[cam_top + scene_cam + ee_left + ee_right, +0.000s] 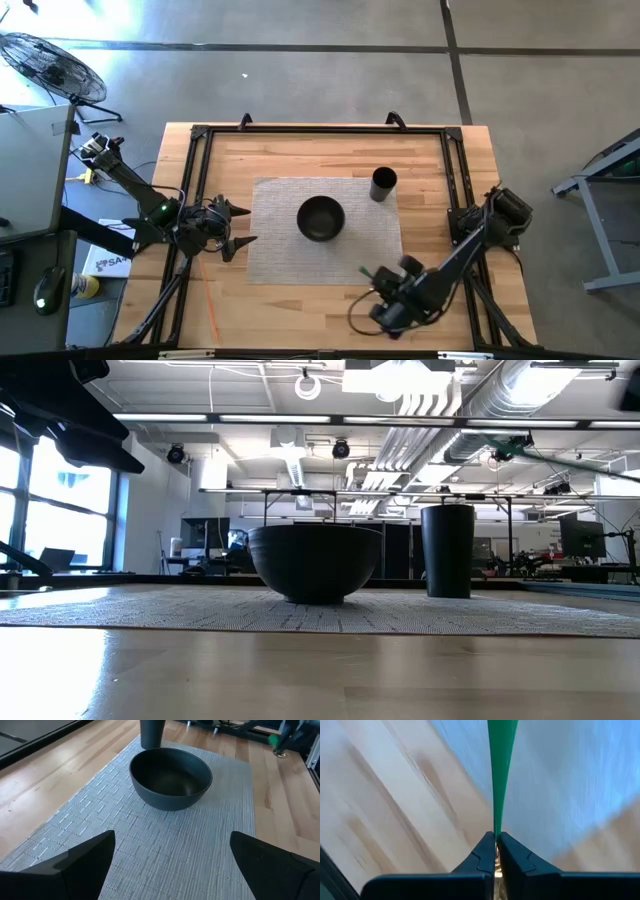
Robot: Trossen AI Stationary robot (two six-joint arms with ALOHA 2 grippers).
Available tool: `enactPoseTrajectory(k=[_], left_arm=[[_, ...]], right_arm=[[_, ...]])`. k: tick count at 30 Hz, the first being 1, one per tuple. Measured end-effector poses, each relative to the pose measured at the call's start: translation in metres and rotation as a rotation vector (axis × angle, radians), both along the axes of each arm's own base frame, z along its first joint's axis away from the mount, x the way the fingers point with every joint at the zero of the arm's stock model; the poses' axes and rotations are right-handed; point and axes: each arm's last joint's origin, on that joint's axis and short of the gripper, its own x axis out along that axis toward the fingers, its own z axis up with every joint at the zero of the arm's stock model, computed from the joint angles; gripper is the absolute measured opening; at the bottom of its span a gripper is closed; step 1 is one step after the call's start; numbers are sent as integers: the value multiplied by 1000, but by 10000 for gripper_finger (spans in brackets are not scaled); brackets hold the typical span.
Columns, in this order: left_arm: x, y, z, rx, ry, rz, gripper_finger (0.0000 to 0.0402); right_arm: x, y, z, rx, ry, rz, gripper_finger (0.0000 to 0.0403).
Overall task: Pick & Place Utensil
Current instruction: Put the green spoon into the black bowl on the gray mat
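Fig. legend, high view: wooden tabletop (300, 150) w/ black frame, on which a grey woven mat (270, 230) is laid at centre. A dark bowl (321, 218) is seated on the mat; a dark cylindrical cup (384, 184) is stood upright near the mat's far right corner, apart from the bowl.

Right claw (372, 275) is positioned low over the mat's near right corner, arm angled in from the right side. In the right wrist view the claw (496, 842) is seen pinched tight on a thin green utensil (501, 765), gripped partway along, w/ its length extended straight out from the fingertips above mat and wood; type of utensil cannot be told.

Left claw (243, 226) is held at the mat's left edge, pointed toward the bowl, spread wide w/ nothing between the fingers (80, 865); bowl and cup are framed beyond it.

Low view: bowl (314, 563) & cup (447, 550) shown side by side on the mat, not touching
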Motion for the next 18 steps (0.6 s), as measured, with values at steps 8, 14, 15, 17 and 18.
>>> enactPoseTrajectory(k=[8,14,15,17,18], left_arm=[[0,0,0,-31,3,-5,389],[0,-1,-1,-31,17,-21,389],[-1,-1,-1,-30,23,-26,389],[-1,-1,-2,-28,36,-44,389],[-1,-1,-2,-24,41,-52,389]], right_arm=[[75,-49,47,-288,-307,160,6],[123,-98,49,-334,-492,227,3],[128,-106,48,-355,-508,227,4],[134,-123,42,-408,-520,210,5],[135,-131,39,-428,-519,200,5]])
